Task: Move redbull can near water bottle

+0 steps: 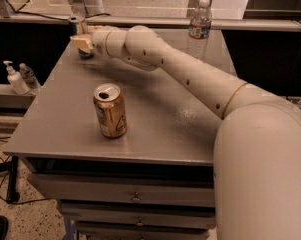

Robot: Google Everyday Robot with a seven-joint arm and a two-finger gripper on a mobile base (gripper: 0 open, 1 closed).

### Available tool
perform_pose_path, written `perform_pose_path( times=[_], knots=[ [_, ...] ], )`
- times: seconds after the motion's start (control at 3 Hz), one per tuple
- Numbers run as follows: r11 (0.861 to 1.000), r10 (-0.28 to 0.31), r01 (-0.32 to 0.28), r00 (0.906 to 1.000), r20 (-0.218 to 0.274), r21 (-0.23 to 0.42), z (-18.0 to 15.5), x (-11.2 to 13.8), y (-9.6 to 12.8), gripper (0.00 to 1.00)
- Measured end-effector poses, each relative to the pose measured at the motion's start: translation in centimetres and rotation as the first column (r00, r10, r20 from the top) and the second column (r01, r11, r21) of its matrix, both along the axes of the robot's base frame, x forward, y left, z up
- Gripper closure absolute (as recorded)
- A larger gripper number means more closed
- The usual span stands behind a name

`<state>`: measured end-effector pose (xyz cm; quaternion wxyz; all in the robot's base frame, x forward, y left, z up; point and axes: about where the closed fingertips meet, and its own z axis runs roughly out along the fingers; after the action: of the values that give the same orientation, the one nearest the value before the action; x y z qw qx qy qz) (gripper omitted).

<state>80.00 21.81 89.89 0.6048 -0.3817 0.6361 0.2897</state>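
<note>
The redbull can stands upright at the table's far left corner; I see its silver top and a bit of blue base. My gripper is right at the can, covering its middle. The arm reaches in from the right across the table. The water bottle, clear with a white cap and a red-and-white label, stands upright at the far edge, well to the right of the can, behind my arm.
A wider gold can stands open-topped in the middle-left of the grey table. A small pump bottle and a small clear bottle sit on a lower shelf left of the table. Drawers are below the front edge.
</note>
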Motion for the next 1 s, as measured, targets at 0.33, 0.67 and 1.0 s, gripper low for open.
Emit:
perform_pose_path(
  times=[0.33,0.67,1.0],
  knots=[
    [1.000,-0.028,0.028,0.9995,0.013,0.006,1.1,-1.4,-1.4,0.86],
    [0.998,-0.066,0.066,0.9975,0.027,-0.005,2.6,-3.5,-3.8,1.00],
    [0.991,-0.128,0.128,0.9916,0.020,-0.045,3.4,-5.7,-7.7,1.00]
  ],
)
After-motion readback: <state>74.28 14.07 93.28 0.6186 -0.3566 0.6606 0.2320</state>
